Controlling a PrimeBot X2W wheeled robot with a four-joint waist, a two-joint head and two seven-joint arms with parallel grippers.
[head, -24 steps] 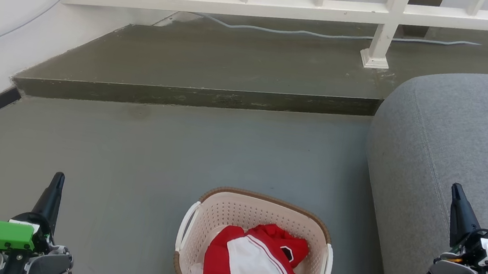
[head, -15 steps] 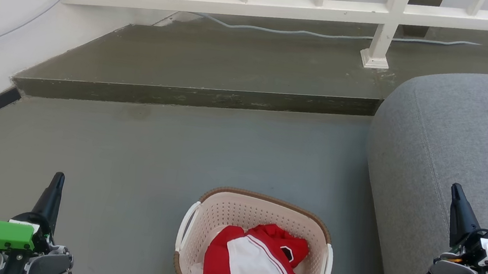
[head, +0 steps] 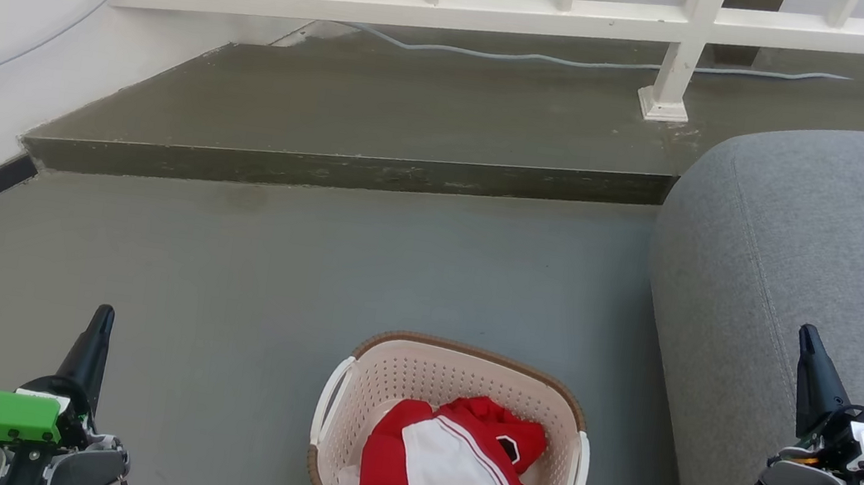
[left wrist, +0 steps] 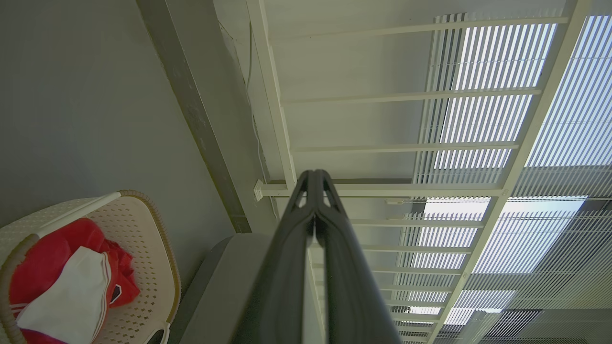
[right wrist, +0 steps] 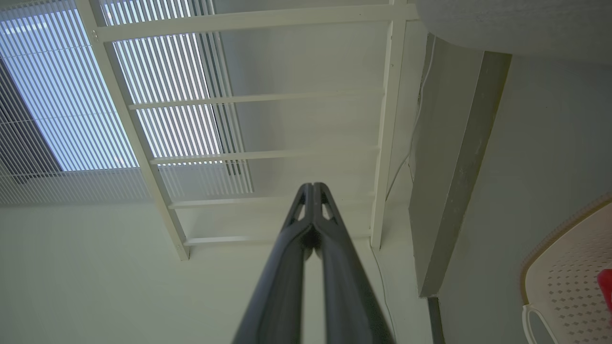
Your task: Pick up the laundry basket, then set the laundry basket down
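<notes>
At the 6 o'clock edge of my head view, the laundry basket (head: 415,374) sits on the grey floor (head: 269,271), with its near end cut off by the frame. A heap of red and white clothes (head: 452,470) lies inside it, and its white handles (head: 328,396) face 9 and 3 o'clock.

Down at 7 o'clock I have the left gripper (head: 102,316), well apart from the basket and pointing toward 12. Its two dark fingers are pressed together and grasp nothing. My left wrist view confirms the tips meet (left wrist: 314,174), and the basket shows there at 8 o'clock.

Over at 4 o'clock the right gripper (head: 807,338) sits in front of the grey sofa (head: 818,227), also clear of the basket. Its fingers are closed tip to tip and empty, as the right wrist view shows (right wrist: 312,186). A corner of the basket sits at 4 o'clock in that view.

Farther out toward 12 o'clock, a raised concrete step (head: 374,110) crosses the floor. Beyond it runs a white railing (head: 430,4), with a pale cable (head: 548,59) trailing along its foot.
</notes>
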